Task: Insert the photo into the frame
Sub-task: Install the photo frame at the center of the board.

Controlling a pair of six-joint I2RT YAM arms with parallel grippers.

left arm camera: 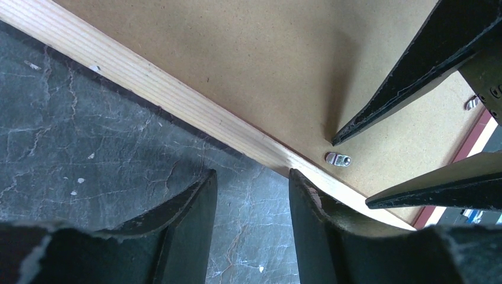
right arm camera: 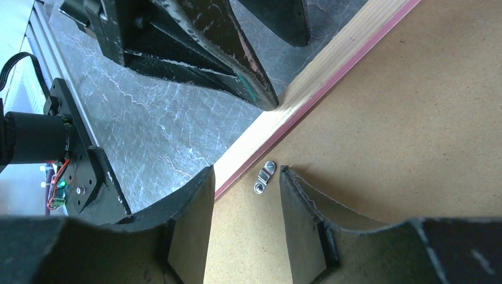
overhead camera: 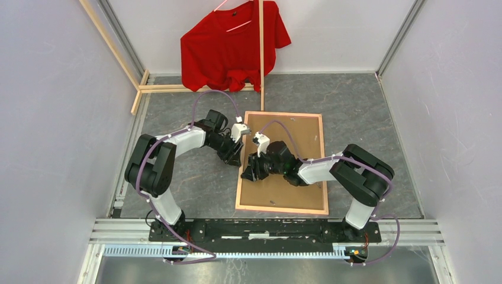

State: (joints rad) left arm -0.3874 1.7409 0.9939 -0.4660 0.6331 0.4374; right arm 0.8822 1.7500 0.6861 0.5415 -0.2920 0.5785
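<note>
Plainly, the pale-backed frame (overhead camera: 281,209) lies face-down.

Frame (overhead camera: 281,209) front: face down, unseen.
Frame's left rail from above: partly covered by left claw (left arm camera: 251,183) and right claw (right arm camera: 245,171).
Red shirt (overhead camera: 228,47): top cut off.

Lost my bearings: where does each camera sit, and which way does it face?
Top external: above and behind, looking down on the frame; left arm, right arm show.
Left wrist: faces the frame's wooden edge; own fingers at bottom.
Right wrist: faces the backing board; own fingers at bottom.
Both wrists share the metal clip.
</note>
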